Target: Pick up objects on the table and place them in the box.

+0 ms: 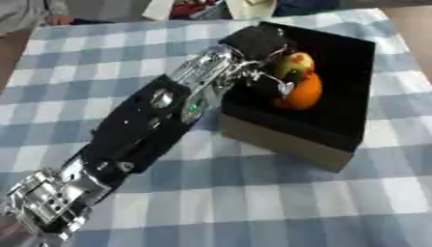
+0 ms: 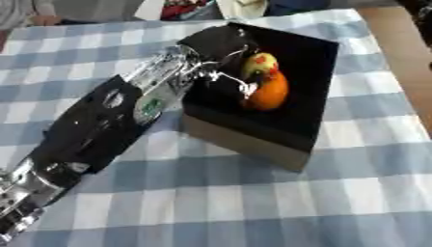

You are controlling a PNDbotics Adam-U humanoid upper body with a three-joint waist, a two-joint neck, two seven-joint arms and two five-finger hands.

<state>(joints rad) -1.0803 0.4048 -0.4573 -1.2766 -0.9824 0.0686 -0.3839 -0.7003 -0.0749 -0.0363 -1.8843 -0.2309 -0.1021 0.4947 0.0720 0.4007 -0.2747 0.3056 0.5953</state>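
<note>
A black-lined box with tan outer walls stands on the blue and white checked cloth, right of centre. Inside it lies an orange. Just above the orange is a yellow-green fruit with a red patch. My left arm comes in from the lower left and crosses the box's left wall. My left hand is over the inside of the box, its fingers curled round the yellow-green fruit. Whether that fruit rests on the orange or on the box floor is hidden. My right hand shows in neither view.
The checked tablecloth spreads in front of and left of the box. Bare wooden table edge shows at the right. Red and white items lie past the far edge.
</note>
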